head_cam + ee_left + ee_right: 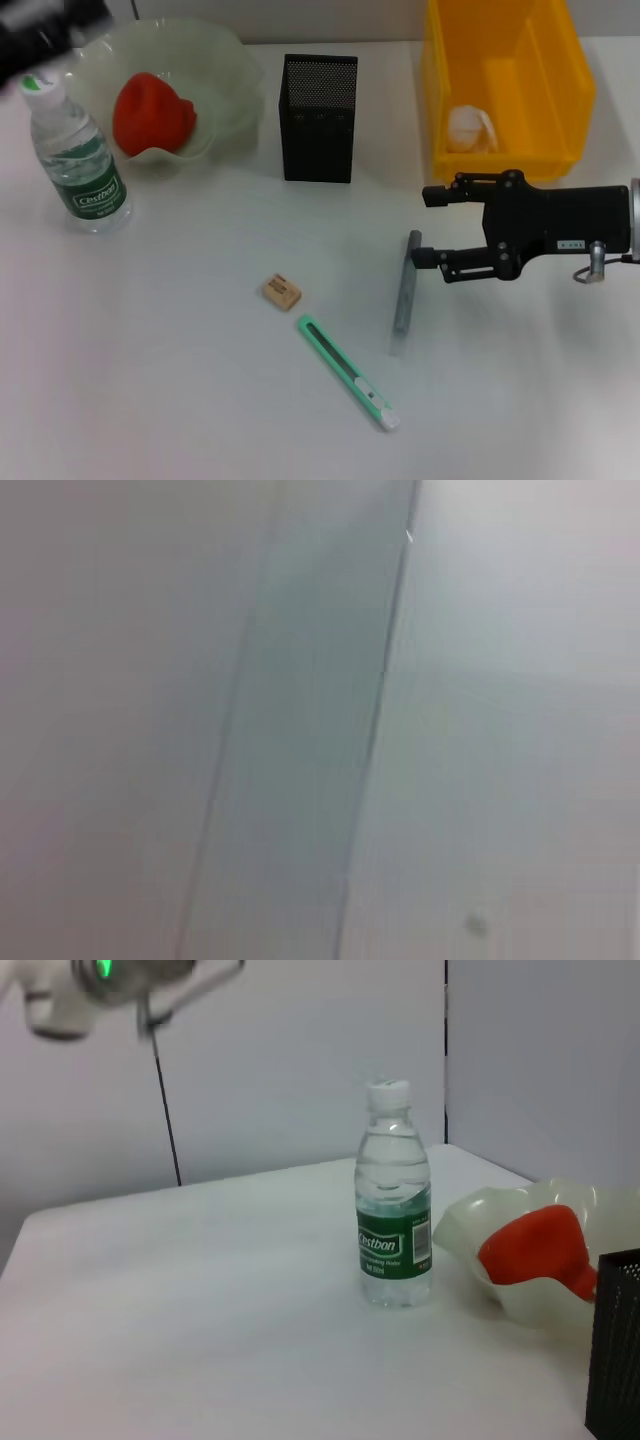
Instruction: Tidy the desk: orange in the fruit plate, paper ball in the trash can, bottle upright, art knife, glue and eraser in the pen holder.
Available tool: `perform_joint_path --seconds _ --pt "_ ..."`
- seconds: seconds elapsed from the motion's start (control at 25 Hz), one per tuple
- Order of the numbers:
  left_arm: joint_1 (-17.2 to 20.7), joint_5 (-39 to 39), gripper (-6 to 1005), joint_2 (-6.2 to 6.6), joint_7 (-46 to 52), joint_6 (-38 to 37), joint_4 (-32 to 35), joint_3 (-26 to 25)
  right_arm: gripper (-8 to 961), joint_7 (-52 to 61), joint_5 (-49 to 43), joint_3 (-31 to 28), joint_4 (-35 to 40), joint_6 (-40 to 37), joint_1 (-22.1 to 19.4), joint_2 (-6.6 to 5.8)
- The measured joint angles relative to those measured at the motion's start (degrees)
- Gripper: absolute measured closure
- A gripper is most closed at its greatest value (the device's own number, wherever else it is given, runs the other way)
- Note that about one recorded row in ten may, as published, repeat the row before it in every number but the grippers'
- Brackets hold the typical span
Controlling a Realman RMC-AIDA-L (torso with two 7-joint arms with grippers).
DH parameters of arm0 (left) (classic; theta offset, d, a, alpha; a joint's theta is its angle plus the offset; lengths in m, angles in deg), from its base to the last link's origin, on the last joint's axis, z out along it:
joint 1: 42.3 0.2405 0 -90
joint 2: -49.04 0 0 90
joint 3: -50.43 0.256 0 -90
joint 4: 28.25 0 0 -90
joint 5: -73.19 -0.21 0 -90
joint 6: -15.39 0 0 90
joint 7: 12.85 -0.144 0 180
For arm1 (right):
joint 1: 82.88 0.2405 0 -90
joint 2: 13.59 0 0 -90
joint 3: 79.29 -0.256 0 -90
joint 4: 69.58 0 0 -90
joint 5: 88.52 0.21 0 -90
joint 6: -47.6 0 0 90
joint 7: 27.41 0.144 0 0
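The bottle [80, 160] [393, 1210] stands upright at the far left. Beside it the orange [152, 112] [535, 1245] rests in the pale fruit plate [225, 75] [470, 1225]. A paper ball [470, 128] lies inside the yellow trash can [505, 40]. The black mesh pen holder [318, 118] [615, 1340] stands at the back centre. On the table lie the eraser [281, 291], the green art knife [347, 371] and the grey glue [404, 295]. My right gripper [427, 226] is open, its lower fingertip next to the glue's far end. My left arm [45, 30] is a dark blur at the back left corner.
The left wrist view shows only a blurred pale surface. The white table runs bare along the front and the left front. The trash can stands just behind my right gripper.
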Motion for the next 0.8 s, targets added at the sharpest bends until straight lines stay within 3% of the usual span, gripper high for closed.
perform_joint_path --seconds 0.04,0.08,0.12,0.2,0.28,0.48,0.56,0.8 --pt "-0.5 -2.9 195 0.05 -9.2 -4.7 -8.5 1.6 164 1.2 0.0 0.0 -0.1 0.1 0.4 -0.11" --pt "-0.5 -2.9 195 0.05 -9.2 -4.7 -8.5 1.6 164 1.7 0.0 0.0 -0.1 0.1 0.6 -0.18" --pt "-0.2 -7.0 195 -0.13 -15.9 -4.8 -12.5 2.9 164 1.7 0.0 0.0 -0.1 0.1 0.6 -0.18" --pt "-0.2 -7.0 195 -0.13 -15.9 -4.8 -12.5 2.9 164 2.7 0.0 0.0 -0.1 0.1 0.9 -0.25" --pt "-0.1 -13.1 195 -0.23 -21.2 -4.6 -16.0 3.2 164 3.6 0.0 0.0 0.0 0.0 1.2 -0.38" --pt "0.0 -15.5 195 -0.34 -23.2 -4.6 -17.3 3.2 164 5.1 0.0 0.1 0.2 -0.5 1.5 -0.54" --pt "0.1 -20.1 195 -0.47 -27.4 -4.5 -20.4 3.2 164 5.2 0.0 0.1 0.2 -0.6 1.5 -0.50" --pt "0.0 -21.1 196 -0.80 -28.4 -3.2 -21.0 3.2 165 5.2 0.0 0.1 0.1 -0.3 2.0 -0.40"
